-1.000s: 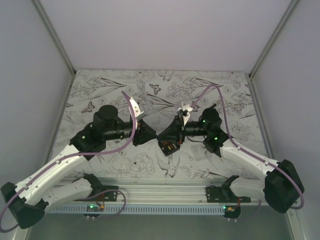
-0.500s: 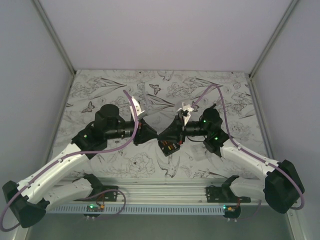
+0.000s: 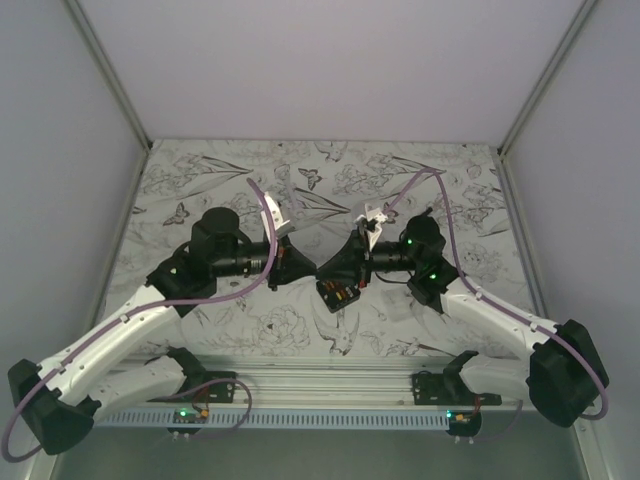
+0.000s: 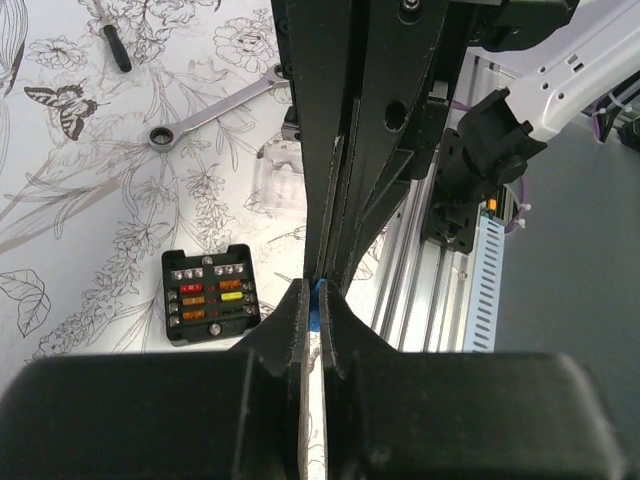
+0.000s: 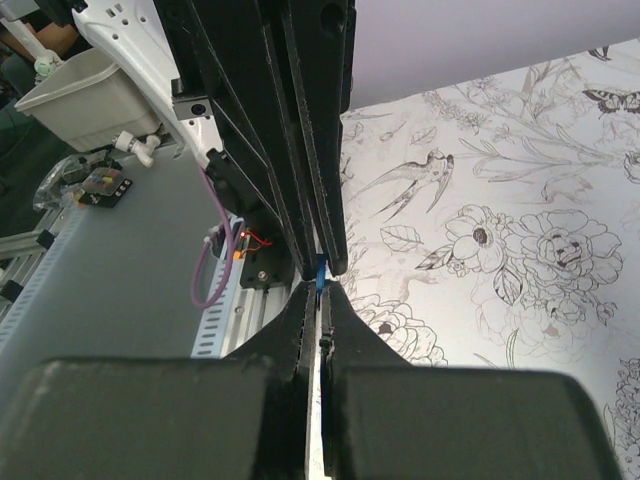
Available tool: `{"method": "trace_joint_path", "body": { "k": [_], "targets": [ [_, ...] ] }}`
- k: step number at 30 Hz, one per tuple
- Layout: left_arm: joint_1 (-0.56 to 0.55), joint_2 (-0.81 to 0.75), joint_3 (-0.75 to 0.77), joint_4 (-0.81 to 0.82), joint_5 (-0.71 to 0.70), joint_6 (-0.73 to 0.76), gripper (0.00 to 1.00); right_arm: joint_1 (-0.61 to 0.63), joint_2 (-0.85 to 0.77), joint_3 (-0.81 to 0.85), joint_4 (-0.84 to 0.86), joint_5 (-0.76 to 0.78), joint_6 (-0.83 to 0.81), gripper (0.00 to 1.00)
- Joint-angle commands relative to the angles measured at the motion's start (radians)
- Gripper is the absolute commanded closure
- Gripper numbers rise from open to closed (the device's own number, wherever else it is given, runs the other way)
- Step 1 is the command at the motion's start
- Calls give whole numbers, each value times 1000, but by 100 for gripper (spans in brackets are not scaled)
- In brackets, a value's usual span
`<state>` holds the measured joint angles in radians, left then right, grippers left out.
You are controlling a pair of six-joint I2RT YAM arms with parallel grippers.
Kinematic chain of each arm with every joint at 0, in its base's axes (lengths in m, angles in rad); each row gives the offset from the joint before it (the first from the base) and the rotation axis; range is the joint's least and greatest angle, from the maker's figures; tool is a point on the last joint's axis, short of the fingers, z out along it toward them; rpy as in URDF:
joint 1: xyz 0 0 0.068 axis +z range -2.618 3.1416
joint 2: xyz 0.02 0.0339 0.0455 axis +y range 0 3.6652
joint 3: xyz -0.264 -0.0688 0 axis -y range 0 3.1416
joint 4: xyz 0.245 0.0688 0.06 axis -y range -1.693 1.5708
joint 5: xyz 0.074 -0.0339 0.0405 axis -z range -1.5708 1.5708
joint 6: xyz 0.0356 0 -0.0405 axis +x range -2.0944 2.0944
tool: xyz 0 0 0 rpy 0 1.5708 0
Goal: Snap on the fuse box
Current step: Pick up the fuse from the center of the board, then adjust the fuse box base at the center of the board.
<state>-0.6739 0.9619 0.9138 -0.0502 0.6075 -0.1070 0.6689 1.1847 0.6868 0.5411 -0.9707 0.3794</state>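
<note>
Item 1: my left gripper (image 4: 312, 302). The fingers are pressed together, with only a hairline slit between them. It sits at the middle of the overhead view and points toward the right of the frame.

Item 2: my right gripper (image 5: 320, 303). The fingers are likewise pressed together. It points toward the left of the frame and meets the left gripper tip to tip.

Item 3: blue sliver (image 4: 317, 293). It is thin and sits where the two sets of tips meet. I cannot tell what it is or which gripper holds it.

Item 4: fuse box (image 4: 210, 293). It is black and roughly square and lies flat on the table (image 3: 200, 170). Its open face is up, showing red, orange and yellow pieces in two columns. In the left wrist view it is at the lower left, just beside my fingers with patterned cloth showing between. In the overhead view it lies just below and right of the meeting tips. Neither gripper is holding it.

Item 5: clear plastic piece (image 4: 282, 182), above and to the right of the fuse box, near it but apart.

Item 6: wrench (image 4: 215, 110). It is metal with its ring end at the left and lies slanted in the upper left of the left wrist view.

Item 7: black stick (image 4: 115, 47), short, at the top left corner.
</note>
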Motion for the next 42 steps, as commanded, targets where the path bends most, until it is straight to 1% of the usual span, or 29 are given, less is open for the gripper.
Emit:
{"method": "trace_joint_path", "body": {
  "k": [1,4,6,8,9,10,12,18,23,30,34,36,42],
  "targets": [
    [1,9,-41,34,-61,-42,100,0,-8,18,12,34,0,94],
    [9,5,-59,30,-166,-94,100,-7,-14,20,-54,78,-24,85],
    [18,9,-66,22,-218,-136,100,-19,-19,20,-110,120,-34,74],
    [29,24,-65,-5,-272,-172,100,-40,-27,13,-161,157,-39,69],
    [34,34,-61,-24,-302,-188,100,-54,-34,6,-185,184,-38,63],
    [38,43,-55,-47,-350,-206,100,-67,-42,0,-218,214,-41,58],
    [43,63,-43,-90,-407,-237,100,-92,-47,3,-343,303,-61,55],
    [55,125,2,-221,-543,-341,100,-190,-11,-19,-569,577,-74,54],
    [56,191,33,-315,-574,-448,100,-209,50,-21,-641,739,-100,54],
    [52,264,49,-382,-589,-587,100,-206,176,-26,-642,815,-85,60],
    [37,296,54,-400,-608,-624,100,-187,245,-38,-616,775,-77,62],
    [23,319,63,-406,-620,-630,100,-173,284,-35,-616,759,-76,65],
    [4,413,109,-428,-632,-640,100,-121,325,-40,-601,699,-82,69]
  ]
}}
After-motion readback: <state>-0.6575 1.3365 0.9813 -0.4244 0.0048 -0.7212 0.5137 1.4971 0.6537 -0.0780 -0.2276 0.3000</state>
